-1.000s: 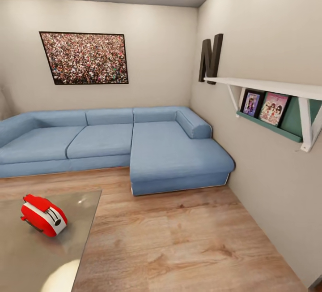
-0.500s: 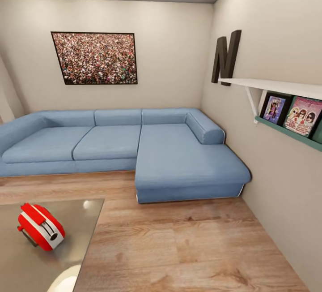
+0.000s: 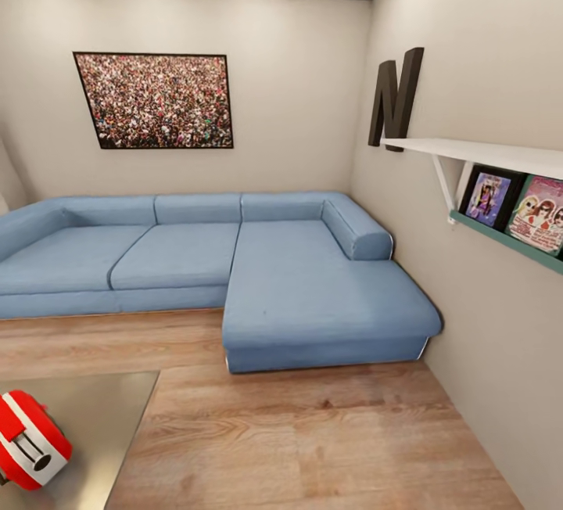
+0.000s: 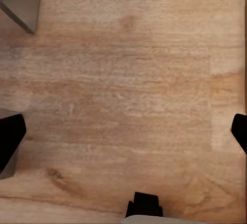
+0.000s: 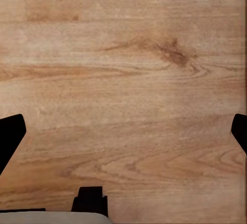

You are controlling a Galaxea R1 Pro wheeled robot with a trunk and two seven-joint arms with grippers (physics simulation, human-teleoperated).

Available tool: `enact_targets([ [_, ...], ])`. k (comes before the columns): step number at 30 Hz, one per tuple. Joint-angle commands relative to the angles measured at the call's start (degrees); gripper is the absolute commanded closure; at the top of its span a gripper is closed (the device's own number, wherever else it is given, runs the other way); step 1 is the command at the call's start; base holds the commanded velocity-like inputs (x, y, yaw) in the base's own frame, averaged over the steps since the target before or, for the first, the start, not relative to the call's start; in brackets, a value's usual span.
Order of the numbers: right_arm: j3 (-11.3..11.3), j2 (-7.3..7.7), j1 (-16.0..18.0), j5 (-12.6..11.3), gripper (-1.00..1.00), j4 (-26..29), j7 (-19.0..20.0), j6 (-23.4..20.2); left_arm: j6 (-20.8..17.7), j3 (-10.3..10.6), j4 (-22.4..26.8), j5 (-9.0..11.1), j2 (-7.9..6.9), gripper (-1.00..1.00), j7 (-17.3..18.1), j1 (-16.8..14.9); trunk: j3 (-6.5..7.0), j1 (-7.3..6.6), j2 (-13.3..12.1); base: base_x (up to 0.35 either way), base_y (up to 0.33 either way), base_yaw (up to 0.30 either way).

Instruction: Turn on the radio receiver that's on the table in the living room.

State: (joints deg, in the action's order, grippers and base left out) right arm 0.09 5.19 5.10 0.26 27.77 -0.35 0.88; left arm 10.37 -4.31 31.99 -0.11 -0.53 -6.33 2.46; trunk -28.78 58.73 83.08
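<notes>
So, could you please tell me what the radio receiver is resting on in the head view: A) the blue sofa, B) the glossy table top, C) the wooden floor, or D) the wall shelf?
B: the radio receiver sits on the glossy table at the lower left.

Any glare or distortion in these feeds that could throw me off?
Head view: wide-angle stretch, walls lean; the table top is glossy, no hard glare; the radio is cut by the frame edge. Both wrist views: evenly lit, slightly soft wood floor, no strong shadows.
</notes>
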Motion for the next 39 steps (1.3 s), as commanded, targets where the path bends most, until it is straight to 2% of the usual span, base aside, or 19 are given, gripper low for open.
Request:
enact_targets([
  [1, 0.0, 0.0, 0.0, 0.0, -1.0, 0.0, 0.0, 0.0, 0.0, 0.0, 0.0, 0.0, 0.0, -1.0, 0.0, 0.0, 0.0, 0.0, 0.0, 0.322, -0.155, 0.0],
  [14, 0.0, 0.0, 0.0, 0.0, -1.0, 0.0, 0.0, 0.0, 0.0, 0.0, 0.0, 0.0, 0.0, -1.0, 0.0, 0.0, 0.0, 0.0, 0.0, 0.322, -0.154, 0.006],
  [21, 0.0, 0.0, 0.0, 0.0, -1.0, 0.0, 0.0, 0.0, 0.0, 0.0, 0.0, 0.0, 0.0, -1.0, 0.0, 0.0, 0.0, 0.0, 0.0, 0.306, -0.117, 0.194],
  [39, 0.0, 0.0, 0.0, 0.0, -1.0, 0.0, 0.0, 0.0, 0.2, 0.0, 0.0, 0.0, 0.08, -1.0, 0.0, 0.0, 0.0, 0.0, 0.0, 0.021, -0.005, 0.254],
])
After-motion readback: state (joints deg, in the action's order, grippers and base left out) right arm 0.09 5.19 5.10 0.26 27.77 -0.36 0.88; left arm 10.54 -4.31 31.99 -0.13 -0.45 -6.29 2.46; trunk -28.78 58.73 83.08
